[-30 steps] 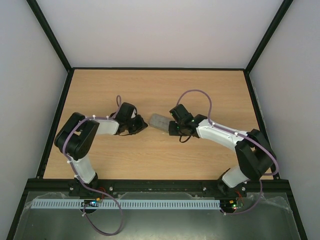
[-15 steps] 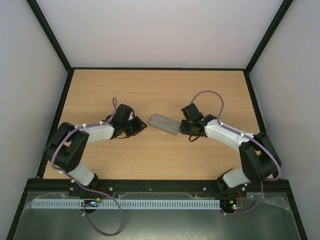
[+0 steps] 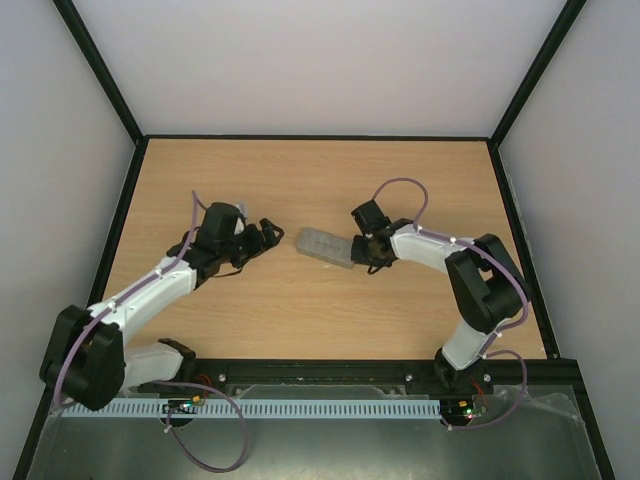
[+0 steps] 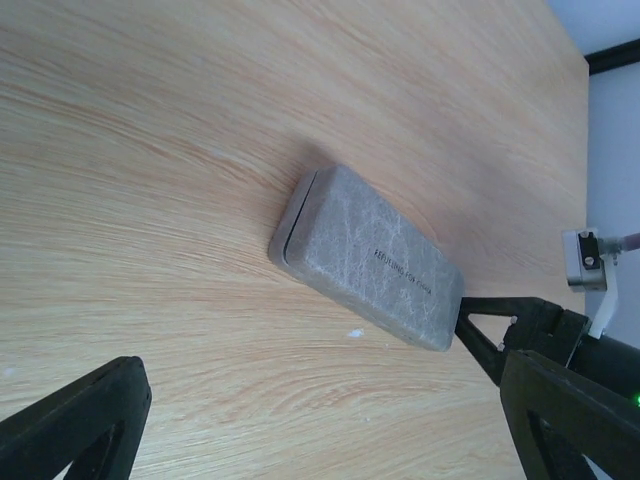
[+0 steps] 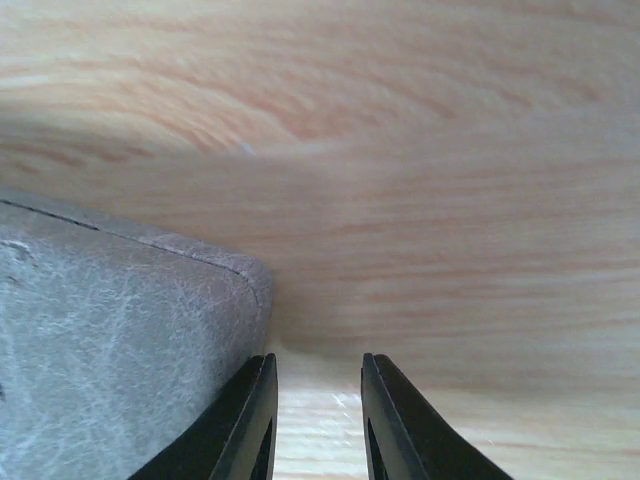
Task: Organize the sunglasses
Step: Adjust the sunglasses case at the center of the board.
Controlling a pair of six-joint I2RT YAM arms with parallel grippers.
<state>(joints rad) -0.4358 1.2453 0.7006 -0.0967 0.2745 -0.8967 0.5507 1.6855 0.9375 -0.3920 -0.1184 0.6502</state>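
The sunglasses are out of view in every frame. A grey rectangular case [image 3: 325, 247] lies shut on the wooden table, also seen in the left wrist view [image 4: 370, 258] and the right wrist view [image 5: 110, 340]. My left gripper [image 3: 262, 235] stands wide open a short way left of the case, apart from it, with only bare table between its fingers [image 4: 80, 420]. At the case's right end is my right gripper [image 3: 362, 250], its jaws a narrow gap apart with nothing between them [image 5: 318, 365]. Its left finger [image 5: 250, 420] lies against the case's corner.
A black frame [image 3: 130, 200] borders the wooden table [image 3: 300, 180], with grey walls beyond it. Both arm bases sit at the near edge, with a white slotted rail [image 3: 250, 408] in front of them. The right gripper's fingers [image 4: 480, 325] show at the case's right end in the left wrist view.
My left gripper has opened wide and its arm has stretched out lower on the left. The right gripper drew back, then returned to the case's right end with narrower jaws.
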